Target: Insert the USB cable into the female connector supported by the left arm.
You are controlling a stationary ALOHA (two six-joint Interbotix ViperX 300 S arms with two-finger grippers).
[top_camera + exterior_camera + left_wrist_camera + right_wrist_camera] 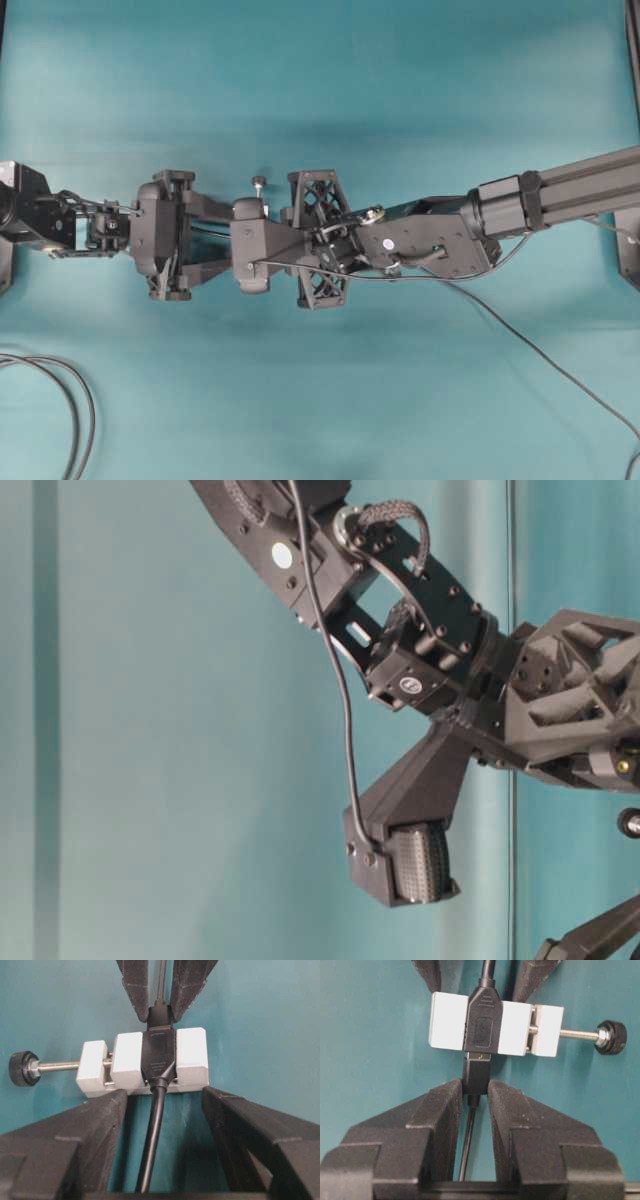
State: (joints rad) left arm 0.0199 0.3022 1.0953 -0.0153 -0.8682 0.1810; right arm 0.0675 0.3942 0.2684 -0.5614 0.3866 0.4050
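Two grippers meet nose to nose over the teal bench [320, 90] in the overhead view, with the screw knob [259, 182] of the female connector between them. Table-level view: only arm hardware and the screw knob show; the connector is hidden. Left wrist view: the left gripper [165, 1097] has widely parted fingers flanking the female connector [145, 1062]; contact cannot be told. Right wrist view: the right gripper [473, 1092] pinches the USB cable [474, 1080], its plug touching the connector's mouth. Insertion appears nearly finished; seating depth is unclear.
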